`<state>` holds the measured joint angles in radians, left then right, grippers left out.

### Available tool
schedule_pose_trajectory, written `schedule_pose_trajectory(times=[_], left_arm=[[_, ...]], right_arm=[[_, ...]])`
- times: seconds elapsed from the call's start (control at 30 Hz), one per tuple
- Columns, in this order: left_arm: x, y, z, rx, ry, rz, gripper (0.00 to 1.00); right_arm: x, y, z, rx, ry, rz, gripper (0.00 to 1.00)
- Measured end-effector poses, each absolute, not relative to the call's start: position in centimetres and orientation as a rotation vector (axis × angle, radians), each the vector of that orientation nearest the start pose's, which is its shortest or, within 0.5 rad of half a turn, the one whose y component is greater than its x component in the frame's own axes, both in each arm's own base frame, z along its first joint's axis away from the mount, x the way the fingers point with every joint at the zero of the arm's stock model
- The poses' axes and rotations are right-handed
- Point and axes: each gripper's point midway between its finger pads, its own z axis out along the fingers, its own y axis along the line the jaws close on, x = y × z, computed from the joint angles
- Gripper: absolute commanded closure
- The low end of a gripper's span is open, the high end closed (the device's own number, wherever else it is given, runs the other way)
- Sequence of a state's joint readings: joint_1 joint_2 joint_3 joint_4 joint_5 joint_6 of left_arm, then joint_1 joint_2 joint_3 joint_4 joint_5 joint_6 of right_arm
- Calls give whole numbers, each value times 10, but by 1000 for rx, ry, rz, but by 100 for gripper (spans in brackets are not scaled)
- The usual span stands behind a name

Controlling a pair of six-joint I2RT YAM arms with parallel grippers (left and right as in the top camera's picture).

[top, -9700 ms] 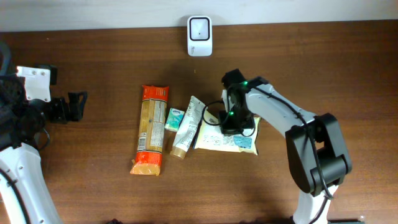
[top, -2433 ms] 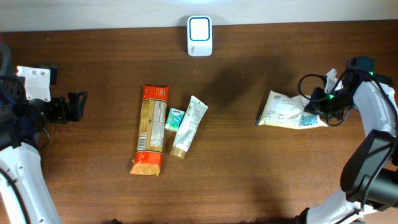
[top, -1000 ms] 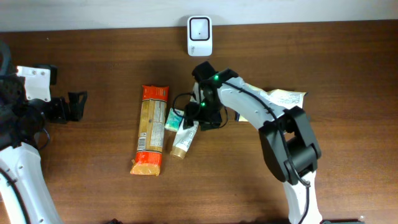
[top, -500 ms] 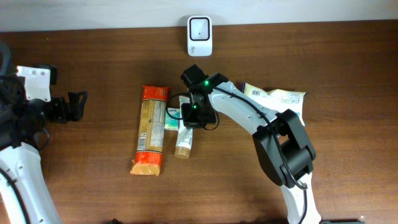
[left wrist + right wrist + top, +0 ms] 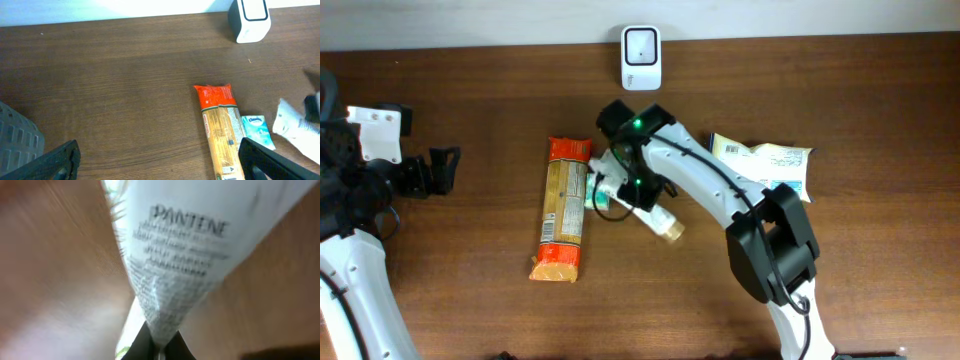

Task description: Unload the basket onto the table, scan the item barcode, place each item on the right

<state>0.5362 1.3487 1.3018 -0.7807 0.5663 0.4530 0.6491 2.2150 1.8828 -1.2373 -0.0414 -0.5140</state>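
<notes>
The white Pantene tube is held near its middle by the right gripper, and the jaws are shut tight on it. The tube is seen just right of the long pasta pack, slanted, with its cap end pointed away from the pack. A small green packet is tucked between the pack and the tube. The left gripper is seen wide open, with nothing in it, well to the left of the pack.
</notes>
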Motion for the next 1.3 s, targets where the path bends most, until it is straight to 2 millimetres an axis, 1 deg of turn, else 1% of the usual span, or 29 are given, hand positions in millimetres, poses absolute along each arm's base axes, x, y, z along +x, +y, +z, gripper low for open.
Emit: schedule_pose_trajectory(times=[0.07,0.13,0.23,0.27,0.3,0.33,0.4,0.47,0.5,0.53,0.57,0.6,0.63,0.67,0.7,0.73,0.77,0.8,0.87,0.9,0.93,0.97,1.0,1.03,1.07,1.13,1.2,1.27,1.3], left_arm=[[355,103,258,160,2240,-159,1],[355,103,258,160,2240,-159,1],[355,104,258,160,2240,-158,1],[355,103,258,160,2240,-159,1],[355,103,258,160,2240,-158,1],[355,103,258,160,2240,-159,1],[355,103,258,160,2240,-159,1],[354,103,258,160,2241,-159,1],[355,103,258,160,2240,-159,1],[355,103,258,160,2240,-158,1],[355,103,258,160,2240,-159,1],[355,103,258,160,2240,-158,1],[355,103,258,160,2240,-159,1],[355,103,258,160,2240,-158,1],[355,104,258,160,2239,-157,1],[355,103,258,160,2240,-158,1],[354,103,258,160,2241,-159,1],[355,104,258,160,2240,-158,1],[355,103,258,160,2240,-159,1],[354,103,258,160,2241,-159,1],[355,103,258,160,2240,-158,1],[355,103,258,160,2240,-159,1],[355,103,258,160,2241,-158,1],[355,103,258,160,2240,-159,1],[355,103,258,160,2240,-158,1],[355,103,258,160,2240,-159,1],[355,103,258,160,2240,-159,1],[355,103,258,160,2240,-159,1],[355,103,258,160,2240,-159,1]], right_arm=[[345,254,45,-1934,2477,-28,96],[365,248,42,-2108,2263,-100,93],[414,243,48,-2142,2034,-291,89],[421,239,50,-2148,2007,-333,81],[427,234,51,-2163,1986,-379,78],[429,229,52,-2184,1974,-411,66],[428,232,56,-2210,1938,-426,60],[422,239,66,-2218,1910,-388,51],[416,246,77,-2200,1894,-339,64],[413,253,93,-2159,1874,-301,71],[413,262,105,-2074,1894,-242,84],[416,272,117,-1968,1919,-179,86],[418,284,127,-1833,1967,-75,84],[422,295,134,-1675,2033,58,77],[427,302,137,-1527,2103,162,62],[435,308,139,-1374,2167,242,43],[444,311,135,-1207,2247,321,7],[452,314,124,-1050,2330,388,1],[463,322,105,-851,2410,482,1],[470,331,92,-753,2436,560,1],[470,335,82,-697,2468,607,8],[470,339,73,-658,2490,642,33],[473,342,71,-611,2495,675,52],[477,345,75,-581,2479,686,59],[482,345,77,-541,2471,688,69],[491,336,76,-408,2493,632,77],[500,325,74,-253,2513,571,81],[503,321,69,-191,2525,546,82],[502,318,60,-166,2545,528,84]])
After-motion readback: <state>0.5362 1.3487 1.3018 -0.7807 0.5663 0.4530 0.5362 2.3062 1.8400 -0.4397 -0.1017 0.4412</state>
